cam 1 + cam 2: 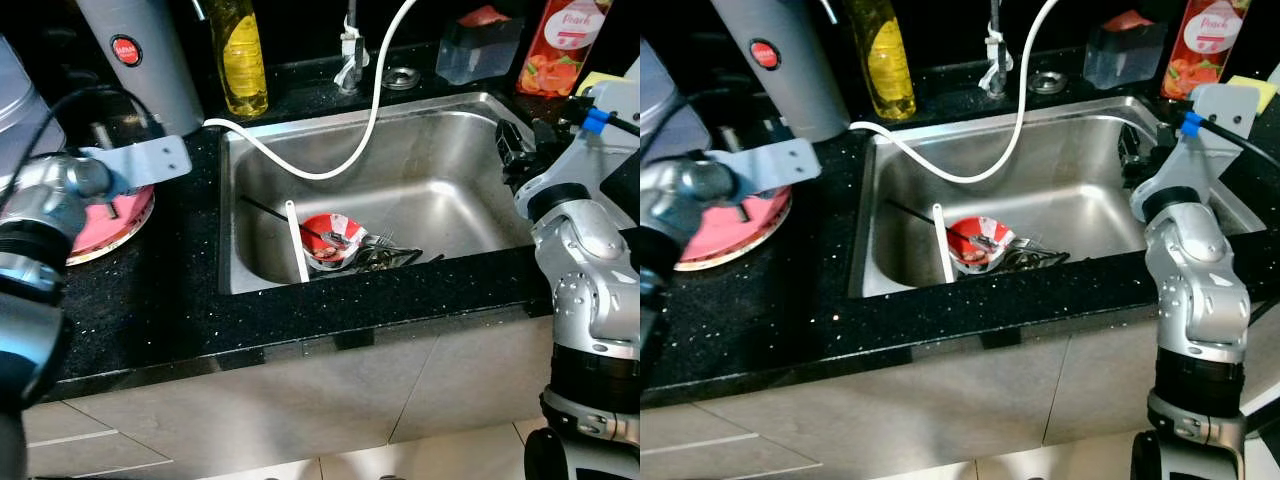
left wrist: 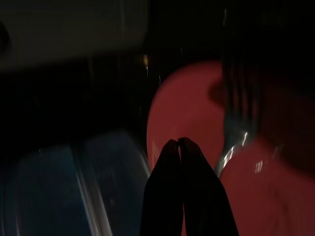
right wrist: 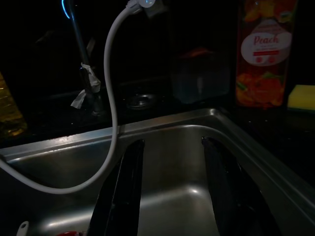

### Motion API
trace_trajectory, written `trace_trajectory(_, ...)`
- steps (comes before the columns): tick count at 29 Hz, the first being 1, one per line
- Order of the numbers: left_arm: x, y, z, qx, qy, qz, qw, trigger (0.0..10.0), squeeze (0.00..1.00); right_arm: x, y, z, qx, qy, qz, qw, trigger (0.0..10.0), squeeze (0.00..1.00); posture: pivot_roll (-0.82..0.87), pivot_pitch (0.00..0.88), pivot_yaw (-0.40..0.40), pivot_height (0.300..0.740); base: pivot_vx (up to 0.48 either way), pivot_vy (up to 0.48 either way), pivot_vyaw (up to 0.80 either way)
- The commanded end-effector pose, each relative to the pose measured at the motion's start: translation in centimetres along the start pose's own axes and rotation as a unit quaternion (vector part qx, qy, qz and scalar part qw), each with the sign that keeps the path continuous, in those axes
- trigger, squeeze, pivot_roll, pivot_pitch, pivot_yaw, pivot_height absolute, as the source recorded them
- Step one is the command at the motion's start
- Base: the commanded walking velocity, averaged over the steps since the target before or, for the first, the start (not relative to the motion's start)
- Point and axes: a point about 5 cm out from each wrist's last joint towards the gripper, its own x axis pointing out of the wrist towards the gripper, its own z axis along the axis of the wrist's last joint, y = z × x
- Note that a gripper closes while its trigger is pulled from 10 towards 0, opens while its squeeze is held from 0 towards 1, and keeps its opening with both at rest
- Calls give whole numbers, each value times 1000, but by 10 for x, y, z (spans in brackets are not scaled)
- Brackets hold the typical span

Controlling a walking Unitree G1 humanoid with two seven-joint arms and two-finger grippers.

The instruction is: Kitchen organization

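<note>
Now we see our right claw (image 3: 170,189) hanging over the right part of the stainless steel sink (image 1: 450,180), its two black fingers (image 3: 123,187) spread wide apart with only bare basin between them; it holds nothing and touches nothing. Our left claw (image 2: 180,147) sits above the pink round plate (image 1: 115,225) on the black speckled surface (image 1: 150,310), left of the sink. Its fingers are pressed together at the tips and grip nothing. In the left wrist view a metal fork (image 2: 236,128) lies on that plate just beside the closed tips, its tines toward the far side of the picture; we cannot tell whether the claw touches the plate.

Down in the sink, near its front wall, a red and white round bowl (image 1: 332,240) rests tilted, with dark metal cutlery (image 1: 385,255) piled against its right side. A white stick-like utensil (image 1: 297,242) stands beside the bowl on its left, its long axis running from the front wall toward the back. A white flexible hose (image 1: 370,120) curves from above the tap across the basin to the left rim. Behind the sink stand a yellow oil bottle (image 1: 240,55), a grey cylindrical appliance (image 1: 140,60), a clear plastic box (image 1: 478,45) and a peach juice carton (image 1: 565,45).
</note>
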Motion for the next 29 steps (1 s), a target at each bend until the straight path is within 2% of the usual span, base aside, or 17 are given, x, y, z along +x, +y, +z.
trace_trajectory(1,-5,4,-16,6,27,-6,1000,10000,67,0,4,1,0,-5,4,1000,10000,0,14,79,113,740,0,0,0)
trace_trajectory(2,-5,2,-19,3,31,-16,999,10000,63,0,4,1,1,-5,4,1000,10000,0,17,77,118,740,0,0,0)
trace_trajectory(3,-5,0,-23,0,40,-20,999,10000,8,-1,4,1,1,-5,4,1000,10000,0,17,77,118,740,0,0,0)
trace_trajectory(7,-3,-10,-35,-13,67,-36,997,10000,0,0,5,0,3,-4,4,1000,10000,0,20,78,115,740,0,0,0)
trace_trajectory(9,0,-19,-37,-9,78,-42,996,10000,0,0,5,0,3,-4,5,1000,10000,0,21,80,112,740,0,0,0)
trace_trajectory(13,2,-25,-38,16,91,-43,995,10000,0,1,5,0,3,-5,5,1000,10000,0,22,81,111,740,0,0,0)
trace_trajectory(14,3,-26,-38,19,91,-43,995,10000,1000,0,5,1,3,-5,4,1000,10000,0,18,89,117,740,0,0,0)
trace_trajectory(17,5,-29,-35,35,92,-40,994,10000,1000,-1,5,1,3,-5,3,1000,10000,0,19,92,118,740,0,0,0)
trace_trajectory(18,7,-29,-29,48,84,-35,995,10000,0,-3,4,1,6,-6,-2,1000,10000,0,21,109,130,740,0,0,0)
trace_trajectory(22,8,-27,-24,59,74,-28,995,10000,0,-5,6,1,18,-13,-2,1000,10000,0,20,123,139,740,0,0,0)
trace_trajectory(25,9,-27,-22,80,72,-28,994,10000,0,-5,17,-1,30,-16,17,999,10000,0,30,146,142,740,0,0,0)
trace_trajectory(29,10,-29,-21,85,67,-25,994,10000,0,-3,28,-1,37,-14,32,999,10000,0,31,164,140,740,0,0,0)
